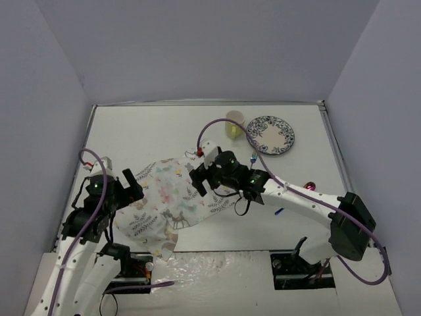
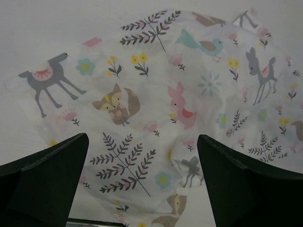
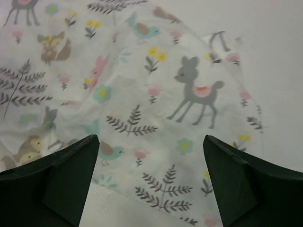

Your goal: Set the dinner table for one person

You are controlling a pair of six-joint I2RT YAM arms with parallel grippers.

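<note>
The dinner table [image 1: 145,131] is a white tabletop. A cloth placemat [image 1: 168,194] printed with animals and flowers lies on it, spread out but wrinkled, near the front left. My left gripper [image 1: 136,179] hovers open over the mat's left part. In the left wrist view its fingers [image 2: 42,179] stand wide apart above the placemat [image 2: 156,94], holding nothing. My right gripper [image 1: 199,179] is open over the mat's right part. Its fingers [image 3: 255,184] stand apart above the printed placemat [image 3: 142,85], also holding nothing.
A patterned plate [image 1: 270,134] and a yellow cup [image 1: 234,125] stand at the back right. A green fork [image 1: 252,158] lies in front of them, partly hidden by the right arm. A spoon's red end [image 1: 310,187] and blue tip [image 1: 279,212] show beside that arm.
</note>
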